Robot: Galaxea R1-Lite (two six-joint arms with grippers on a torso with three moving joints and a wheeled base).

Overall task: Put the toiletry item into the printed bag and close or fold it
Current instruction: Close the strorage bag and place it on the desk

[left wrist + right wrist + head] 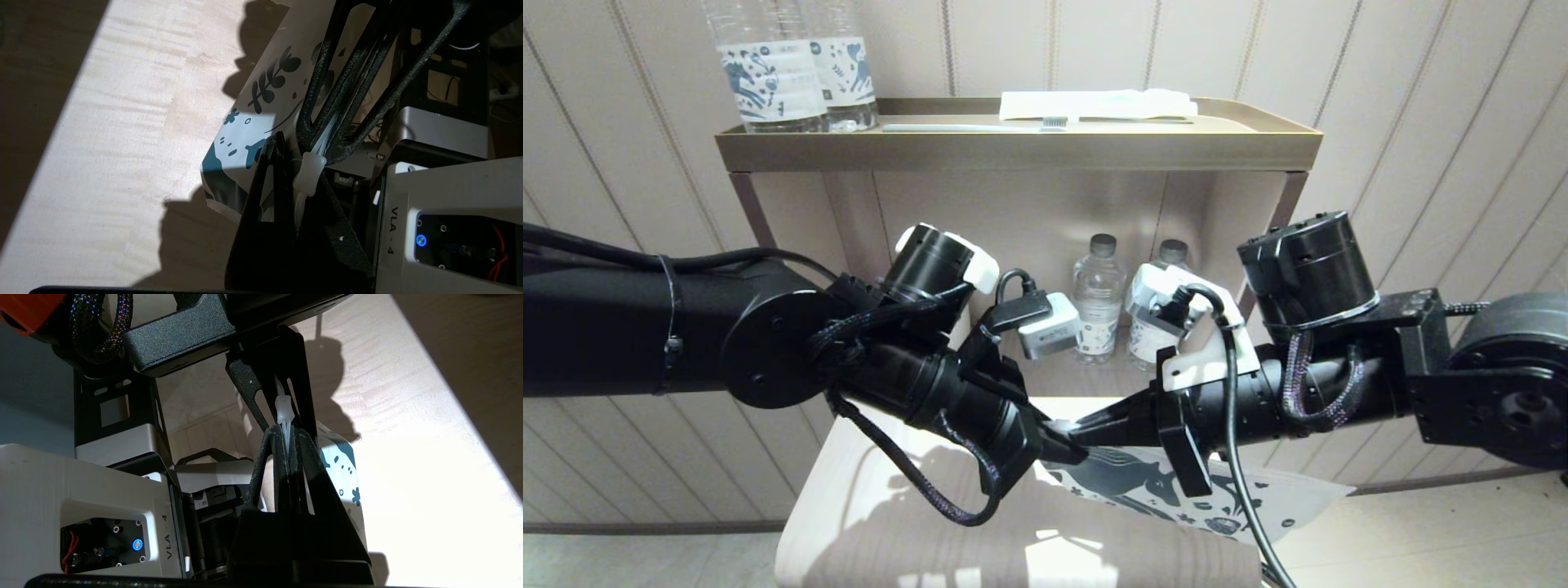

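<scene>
White soft pouch printed with a dark blue horse, the printed bag (1176, 490), is held by its zip end over the pale wood table (866, 490) under both arms. Left gripper (286, 159) and right gripper (286, 449) meet tip to tip above its near end, each closed at the bag's mouth, by its small white zip slider. Judgement: one gripper should let go only once the other's hold is sure, then the free one works the zip slider. Behind: brown shelf (1013, 151) with clear water bottles (1098, 298).
</scene>
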